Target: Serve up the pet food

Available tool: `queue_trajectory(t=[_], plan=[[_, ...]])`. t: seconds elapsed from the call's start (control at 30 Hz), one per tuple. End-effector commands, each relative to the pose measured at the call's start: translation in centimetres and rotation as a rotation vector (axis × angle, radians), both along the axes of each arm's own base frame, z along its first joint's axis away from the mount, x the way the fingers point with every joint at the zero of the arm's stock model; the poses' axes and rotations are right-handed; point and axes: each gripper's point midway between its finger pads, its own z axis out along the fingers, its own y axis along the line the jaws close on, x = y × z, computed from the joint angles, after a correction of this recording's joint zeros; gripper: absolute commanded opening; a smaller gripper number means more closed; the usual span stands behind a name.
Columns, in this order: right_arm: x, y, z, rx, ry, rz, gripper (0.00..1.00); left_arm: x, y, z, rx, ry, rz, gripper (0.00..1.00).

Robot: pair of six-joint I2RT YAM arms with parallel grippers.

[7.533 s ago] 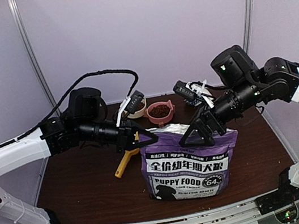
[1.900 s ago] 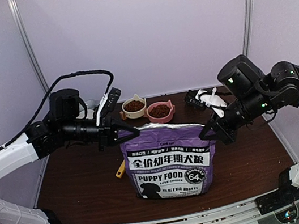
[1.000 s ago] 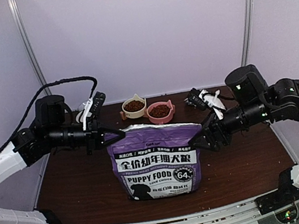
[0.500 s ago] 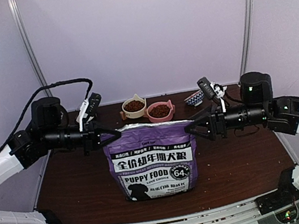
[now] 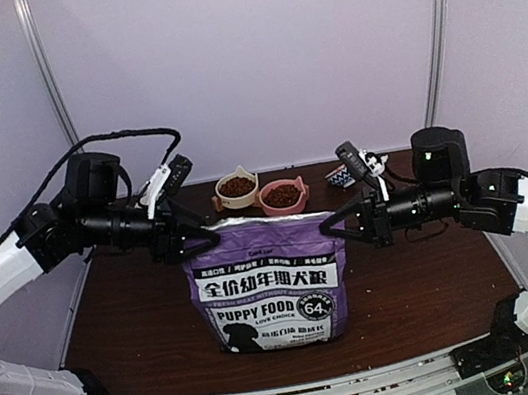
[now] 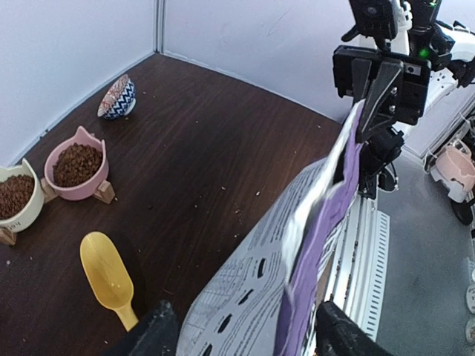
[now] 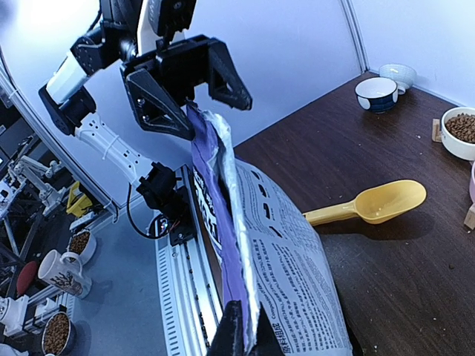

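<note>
Since a second ago, the left gripper (image 5: 212,237) has opened, straddling the purple bag (image 5: 265,294) at one top corner, and the right gripper (image 5: 328,228) has clamped the opposite corner. Behind the bag, kibble (image 5: 281,195) fills two bowls (image 5: 285,211). A one-sided hold could topple the bag and spill it.

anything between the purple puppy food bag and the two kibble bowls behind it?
Only the yellow plastic scoop: it lies flat on the table behind the purple puppy food bag, between it and the pink cat-eared bowl and the cream bowl. Low, so likely no block to pouring from above.
</note>
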Motion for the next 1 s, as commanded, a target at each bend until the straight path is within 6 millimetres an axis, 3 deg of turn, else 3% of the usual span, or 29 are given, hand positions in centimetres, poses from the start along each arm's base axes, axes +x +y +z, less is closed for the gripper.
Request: queue_trajectory(t=[0.0,0.2,0.4,0.6,0.8,0.97], plan=[[-0.5,0.5,3.3,0.082,-0.054,0.05,0.0,-0.8,-2.6,2.1,0.111,-0.094,-0.082,0.7],[-0.8,0.8,3.6,0.093,-0.067,0.066,0.0,-3.7,-9.5,2.7,0.125,-0.06,-0.307,0.77],[-1.2,0.6,3.5,0.097,-0.07,0.074,0.0,-4.6,-12.6,2.3,0.123,-0.024,-0.408,0.73],[-1.4,0.6,3.3,0.087,-0.069,0.08,0.0,-5.2,-14.1,1.2,0.131,0.019,-0.465,0.49],[-1.2,0.5,3.1,0.075,-0.077,0.07,0.0,-5.4,-14.5,1.0,0.129,0.031,-0.479,0.0],[-1.1,0.2,2.8,0.058,-0.084,0.057,0.0,-5.0,-13.9,1.0,0.154,-0.003,-0.456,0.0]])
